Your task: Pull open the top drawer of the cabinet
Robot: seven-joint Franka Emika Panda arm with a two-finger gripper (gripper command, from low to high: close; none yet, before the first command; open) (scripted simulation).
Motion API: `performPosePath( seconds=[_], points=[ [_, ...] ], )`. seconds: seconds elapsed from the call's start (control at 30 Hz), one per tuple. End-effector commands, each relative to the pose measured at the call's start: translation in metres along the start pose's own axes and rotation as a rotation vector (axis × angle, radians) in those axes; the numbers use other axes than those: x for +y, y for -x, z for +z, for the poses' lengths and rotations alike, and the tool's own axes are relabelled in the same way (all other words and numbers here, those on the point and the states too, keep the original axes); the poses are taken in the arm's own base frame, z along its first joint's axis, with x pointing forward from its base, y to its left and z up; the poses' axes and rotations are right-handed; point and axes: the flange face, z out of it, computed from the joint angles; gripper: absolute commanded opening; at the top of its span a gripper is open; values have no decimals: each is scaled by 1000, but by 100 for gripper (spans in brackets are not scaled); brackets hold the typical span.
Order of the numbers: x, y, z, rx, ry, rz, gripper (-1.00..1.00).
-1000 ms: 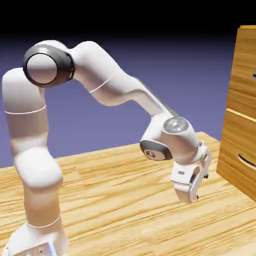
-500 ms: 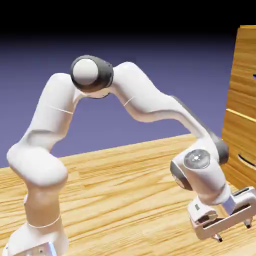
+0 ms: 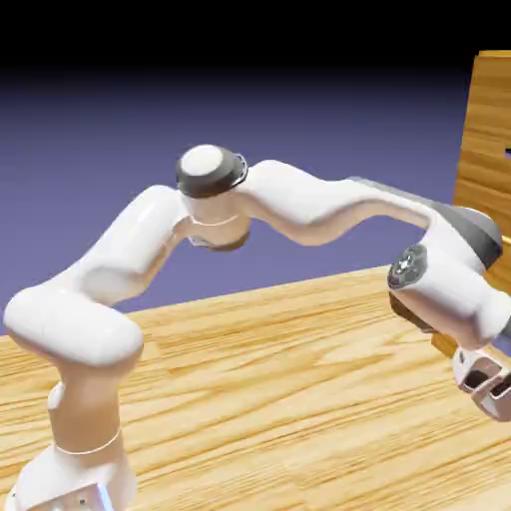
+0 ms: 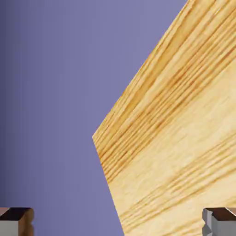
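Pincer wide apart — exterior view hides fingertips.

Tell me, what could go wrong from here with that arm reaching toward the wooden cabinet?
The tool is open and holds nothing, but it sits low, near the table, while the top drawer is far higher, so it might bump the cabinet or a lower drawer on the way up. The hand view shows only wood and backdrop, no handle, so lining up could fail. In the exterior view the tool is nearly out of frame.
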Motion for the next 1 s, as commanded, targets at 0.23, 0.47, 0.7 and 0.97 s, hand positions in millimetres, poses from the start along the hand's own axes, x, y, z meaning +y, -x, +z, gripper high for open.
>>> performPosePath(
  seconds=[0.23,0.47,0.7,0.97],
  points=[
    [54,162,-30,-380,-35,-70,0],
    [168,284,-76,-694,86,-176,0],
    [173,309,-46,-694,86,-176,0],
    [172,305,-50,-694,86,-176,-100]
  ],
)
